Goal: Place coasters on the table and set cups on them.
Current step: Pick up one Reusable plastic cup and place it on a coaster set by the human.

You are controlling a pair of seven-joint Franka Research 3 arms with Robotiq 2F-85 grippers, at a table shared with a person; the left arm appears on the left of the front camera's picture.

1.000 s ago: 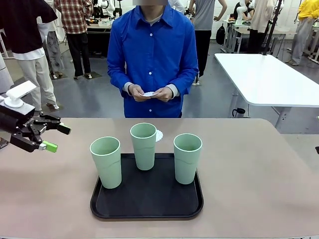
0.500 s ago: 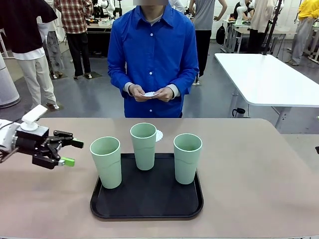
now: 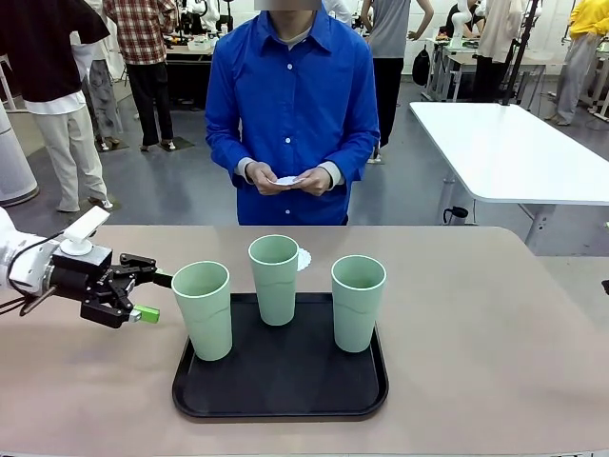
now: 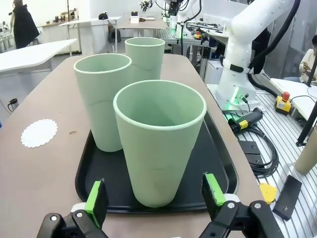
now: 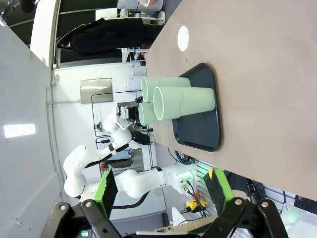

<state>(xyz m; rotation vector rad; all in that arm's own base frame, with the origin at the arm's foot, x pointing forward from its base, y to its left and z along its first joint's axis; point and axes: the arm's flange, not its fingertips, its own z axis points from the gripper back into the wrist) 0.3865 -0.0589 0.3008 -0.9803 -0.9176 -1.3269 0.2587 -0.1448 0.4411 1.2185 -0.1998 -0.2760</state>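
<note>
The tabletop [image 3: 495,352] carries a black tray [image 3: 281,398] near our edge. Three cups stand upright on the tray: the left cup [image 3: 203,309], the middle cup [image 3: 274,279] and the right cup [image 3: 359,302]. We judge the step in hand to be taking the left cup off the tray. To do it well, we should centre the cup between the jaws and close on its wall below the rim. The squeeze should be gentle, since thin plastic may flex. We should keep the cup upright and raise it clear of the tray's lip before carrying it sideways, passing wide of the middle cup. Our left tool [image 3: 155,296] lies on its side, low over the tabletop and just beside the left cup, with its jaws wide apart and empty. In the left wrist view that cup stands squarely between the green pads [image 4: 96,196], with the other two cups behind it. We cannot tell whether a fingertip already touches its wall. Our right tool [image 5: 162,188] also has its jaws apart and empty, and it hangs well apart from the tray. One coaster [image 3: 304,258] lies flat on the tabletop just beyond the tray, behind the middle cup. The person's hands [image 3: 285,177] hold another white coaster at the far side.
</note>
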